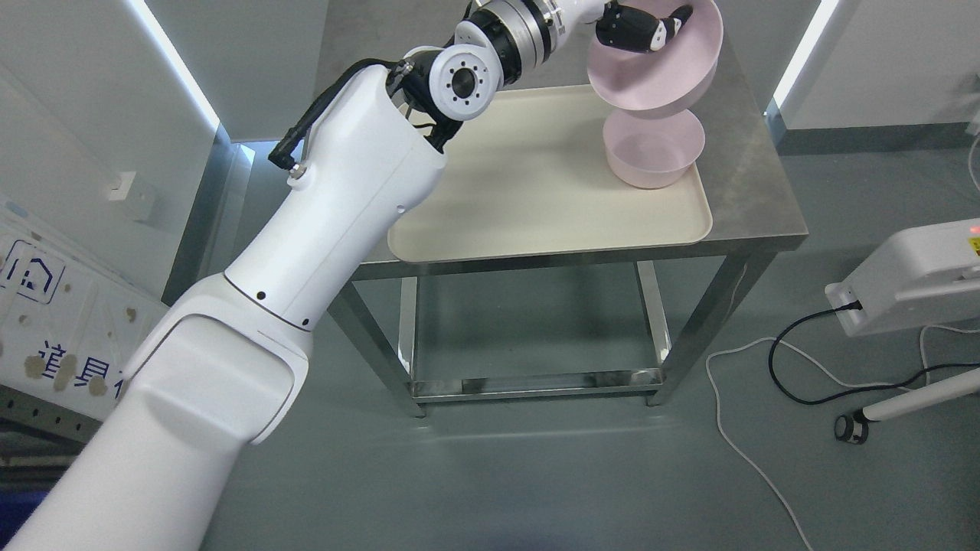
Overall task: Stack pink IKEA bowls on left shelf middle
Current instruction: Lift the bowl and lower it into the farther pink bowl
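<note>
The left hand (639, 30) reaches far across the cream tray (536, 207) and has its dark fingers (624, 34) clamped over the rim of a pink bowl (666, 69), one set hooked inside the wall and the rest hidden behind it. That held bowl is tipped steeply, its mouth facing up and toward the left of the tray, and it hangs above the tray's far right corner. Directly beneath it, upright on that same corner of the tray, sits the second pink bowl (653, 157); the two look very close, but whether they touch cannot be told from this angle. The tray lies on a steel table (758, 199), and its lower shelf frame shows beneath the tabletop. The step in hand appears to be the nesting itself, so the work now is mostly wrist work: level the held bowl until its rim lies parallel with the lower one, centre it over the lower bowl, then lower straight down rather than sliding in from the side, which could shove the lower bowl toward the near tray lip. A rim pinch like this may let the bowl swing, so slow rotation is wise, and the fingers should part only once the bowl is seated. The right arm is out of view.
</note>
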You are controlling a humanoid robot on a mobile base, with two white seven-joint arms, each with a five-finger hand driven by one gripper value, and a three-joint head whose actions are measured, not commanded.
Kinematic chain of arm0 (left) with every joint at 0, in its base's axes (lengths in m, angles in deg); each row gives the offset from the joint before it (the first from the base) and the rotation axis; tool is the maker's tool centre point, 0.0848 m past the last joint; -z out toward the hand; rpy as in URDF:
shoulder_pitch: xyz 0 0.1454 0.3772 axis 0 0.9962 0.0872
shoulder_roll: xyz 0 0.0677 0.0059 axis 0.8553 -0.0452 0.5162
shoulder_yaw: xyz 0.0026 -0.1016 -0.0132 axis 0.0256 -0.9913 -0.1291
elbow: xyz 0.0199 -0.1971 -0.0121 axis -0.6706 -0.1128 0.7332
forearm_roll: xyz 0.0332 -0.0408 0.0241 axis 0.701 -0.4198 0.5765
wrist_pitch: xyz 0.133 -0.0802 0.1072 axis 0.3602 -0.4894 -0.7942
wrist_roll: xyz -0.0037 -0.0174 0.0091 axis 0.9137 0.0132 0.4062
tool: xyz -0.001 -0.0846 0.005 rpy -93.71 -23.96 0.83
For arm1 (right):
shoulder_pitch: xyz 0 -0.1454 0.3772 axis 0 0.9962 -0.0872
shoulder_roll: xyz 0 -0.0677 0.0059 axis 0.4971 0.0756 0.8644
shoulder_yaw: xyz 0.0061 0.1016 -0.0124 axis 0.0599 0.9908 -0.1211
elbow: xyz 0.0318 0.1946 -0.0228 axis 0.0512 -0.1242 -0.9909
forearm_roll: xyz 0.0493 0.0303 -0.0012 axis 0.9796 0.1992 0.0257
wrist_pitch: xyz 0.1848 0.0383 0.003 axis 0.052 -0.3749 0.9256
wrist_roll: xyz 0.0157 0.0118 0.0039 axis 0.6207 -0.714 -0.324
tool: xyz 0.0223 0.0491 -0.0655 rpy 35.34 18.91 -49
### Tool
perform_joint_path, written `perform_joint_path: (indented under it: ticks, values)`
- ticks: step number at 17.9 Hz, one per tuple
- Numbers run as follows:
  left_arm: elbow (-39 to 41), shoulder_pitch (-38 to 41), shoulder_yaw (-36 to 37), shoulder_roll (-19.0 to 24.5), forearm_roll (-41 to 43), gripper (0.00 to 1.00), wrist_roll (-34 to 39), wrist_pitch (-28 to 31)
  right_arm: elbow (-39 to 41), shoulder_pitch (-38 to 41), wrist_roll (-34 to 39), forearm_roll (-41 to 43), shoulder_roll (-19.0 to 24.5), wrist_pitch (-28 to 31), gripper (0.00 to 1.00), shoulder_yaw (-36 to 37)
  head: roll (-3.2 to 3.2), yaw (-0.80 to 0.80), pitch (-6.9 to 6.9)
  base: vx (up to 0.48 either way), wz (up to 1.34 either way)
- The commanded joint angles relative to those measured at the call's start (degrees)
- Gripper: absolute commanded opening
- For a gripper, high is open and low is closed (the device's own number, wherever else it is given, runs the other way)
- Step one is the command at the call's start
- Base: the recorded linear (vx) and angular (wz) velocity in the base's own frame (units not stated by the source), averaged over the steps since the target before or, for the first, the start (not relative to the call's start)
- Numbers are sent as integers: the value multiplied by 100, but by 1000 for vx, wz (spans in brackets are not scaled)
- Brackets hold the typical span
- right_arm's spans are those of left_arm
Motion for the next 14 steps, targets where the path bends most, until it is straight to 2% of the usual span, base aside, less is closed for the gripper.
perform_joint_path:
  ticks: [1, 6, 14]
  values:
    - [-740, -144, 1474, 41, -264, 2, 384, 22, 0, 0, -34, 0, -100, 1, 100, 0, 0, 0, 0, 0, 0]
    - [-1223, -205, 1245, 41, -177, 2, 402, 57, 0, 0, -34, 0, -100, 1, 100, 0, 0, 0, 0, 0, 0]
    - [-1250, -267, 753, 41, -185, 4, 534, 75, 0, 0, -25, 0, -100, 1, 100, 0, 0, 0, 0, 0, 0]
